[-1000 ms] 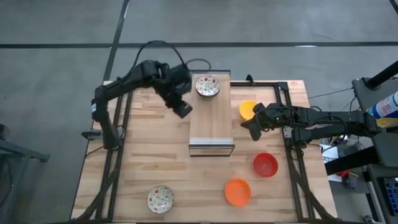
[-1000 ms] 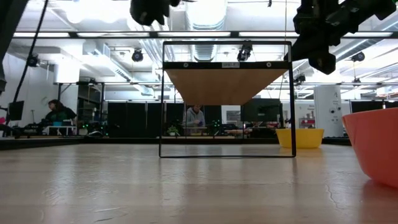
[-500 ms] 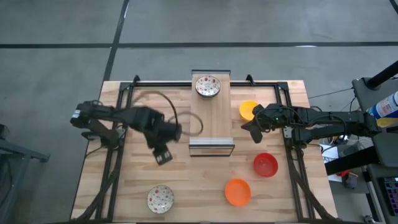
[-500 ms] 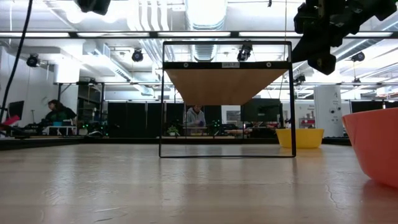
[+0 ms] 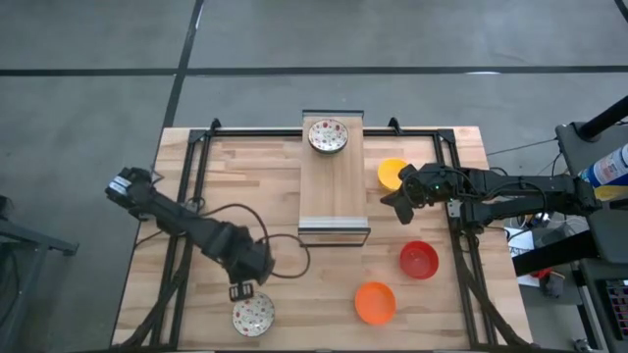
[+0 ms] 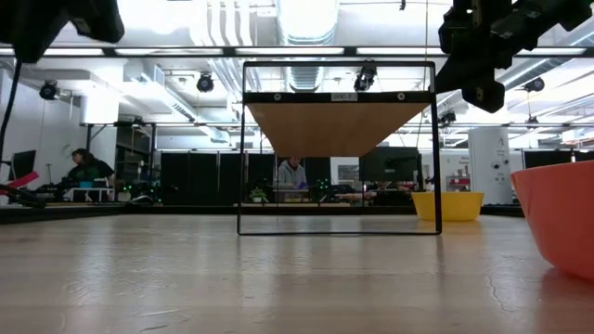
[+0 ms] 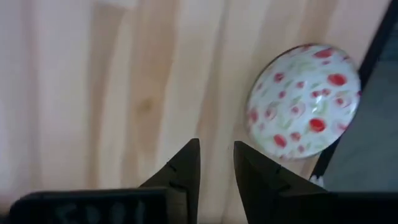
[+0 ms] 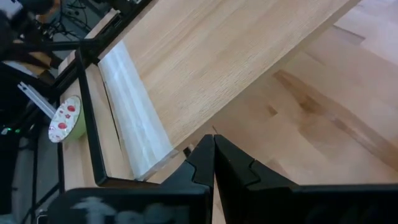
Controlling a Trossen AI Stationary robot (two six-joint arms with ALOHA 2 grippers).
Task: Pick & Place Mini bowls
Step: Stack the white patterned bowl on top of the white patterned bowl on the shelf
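Observation:
Two speckled white mini bowls show. One stands on the far end of the raised wooden board (image 5: 328, 135); the other (image 5: 253, 314) rests on the table near its near-left corner and shows at the upper right of the left wrist view (image 7: 305, 102). The yellow bowl (image 5: 391, 174), red bowl (image 5: 419, 260) and orange bowl (image 5: 375, 302) stand on the table right of the board. My left gripper (image 5: 240, 291) hovers beside the near speckled bowl, its fingers (image 7: 216, 149) a narrow gap apart, touching nothing. My right gripper (image 5: 397, 201) waits shut (image 8: 214, 140) next to the yellow bowl.
The long wooden board (image 5: 332, 181) sits raised on a black wire frame (image 6: 339, 227) at the table's middle. Black rails run along the table's left (image 5: 186, 245) and right (image 5: 461, 255) sides. A cable (image 5: 285, 250) trails behind my left arm. Bare wood (image 5: 324, 294) lies between the near bowls.
My left arm has swung from the board's far end, beside the speckled bowl there, across the table's left half toward the near edge, and now hangs by the near speckled bowl. The bowl on the board has stayed put.

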